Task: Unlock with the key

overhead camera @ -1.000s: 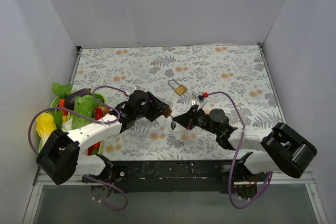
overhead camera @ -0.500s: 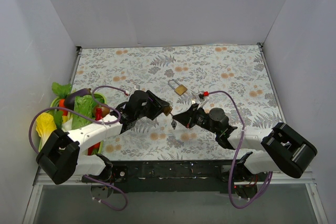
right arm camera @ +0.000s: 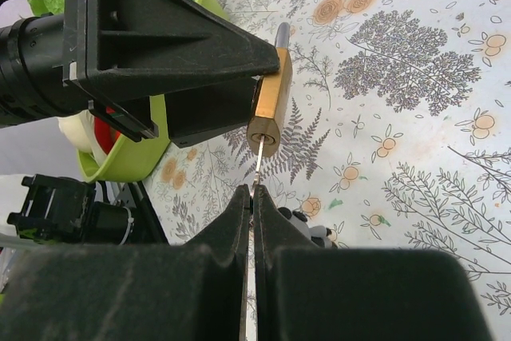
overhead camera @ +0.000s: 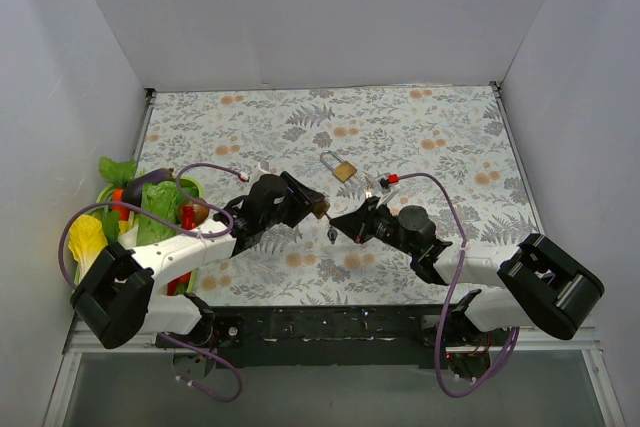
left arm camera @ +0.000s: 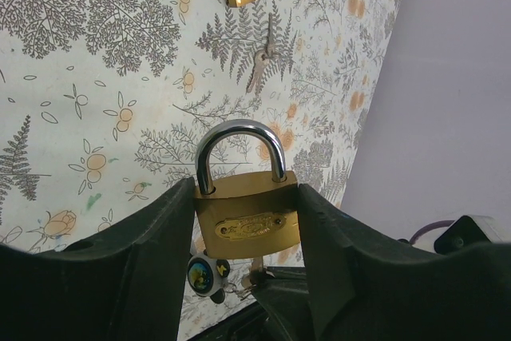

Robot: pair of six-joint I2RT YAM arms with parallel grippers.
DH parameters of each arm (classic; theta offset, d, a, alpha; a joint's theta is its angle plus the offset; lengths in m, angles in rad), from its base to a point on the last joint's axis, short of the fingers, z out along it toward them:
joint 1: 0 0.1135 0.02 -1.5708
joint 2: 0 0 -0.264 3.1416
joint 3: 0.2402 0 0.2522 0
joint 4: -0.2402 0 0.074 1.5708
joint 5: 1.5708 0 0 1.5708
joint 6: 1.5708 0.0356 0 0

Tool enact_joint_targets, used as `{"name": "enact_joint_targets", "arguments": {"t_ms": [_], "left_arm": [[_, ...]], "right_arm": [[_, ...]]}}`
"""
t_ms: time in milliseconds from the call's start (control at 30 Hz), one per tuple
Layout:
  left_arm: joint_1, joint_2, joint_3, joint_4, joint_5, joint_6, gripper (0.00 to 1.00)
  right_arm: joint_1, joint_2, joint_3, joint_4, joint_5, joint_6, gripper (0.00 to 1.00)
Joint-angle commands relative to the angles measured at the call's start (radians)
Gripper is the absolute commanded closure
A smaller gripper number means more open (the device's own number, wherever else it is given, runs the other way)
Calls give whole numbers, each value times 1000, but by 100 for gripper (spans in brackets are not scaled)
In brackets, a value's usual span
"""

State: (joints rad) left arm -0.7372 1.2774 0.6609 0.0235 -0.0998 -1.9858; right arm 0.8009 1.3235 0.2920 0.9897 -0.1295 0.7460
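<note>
The flowered table point(overhead camera: 430, 137) carries the work at its near middle, with a green basket point(right arm camera: 132, 165) of vegetables off at the left edge, well apart from it. The left gripper point(overhead camera: 305, 205) is raised above the cloth and clamps a brass padlock point(left arm camera: 247, 217) by its two flat sides, shackle pointing away and the keyhole end turned toward the other arm, probably so the lock cannot twist when the key turns. The right gripper point(right arm camera: 249, 205) faces it, its fingers pinched tight on the head of the key point(right arm camera: 260, 164), whose thin blade lines up with the lock's bottom face and meets the keyway; how deep it sits I cannot tell. A second padlock point(overhead camera: 340, 166) lies flat farther back, its own keys point(left arm camera: 262, 61) beside it, untouched
</note>
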Motion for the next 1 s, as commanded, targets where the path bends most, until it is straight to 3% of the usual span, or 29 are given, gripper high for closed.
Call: {"name": "enact_joint_targets", "arguments": {"t_ms": [0, 967], "left_arm": [[-67, -16, 5, 75, 112, -432, 100], [-128, -3, -32, 127, 68, -533, 100]], "right_arm": [[3, -17, 32, 55, 96, -25, 99], [14, -87, -5, 78, 220, -36, 99]]}}
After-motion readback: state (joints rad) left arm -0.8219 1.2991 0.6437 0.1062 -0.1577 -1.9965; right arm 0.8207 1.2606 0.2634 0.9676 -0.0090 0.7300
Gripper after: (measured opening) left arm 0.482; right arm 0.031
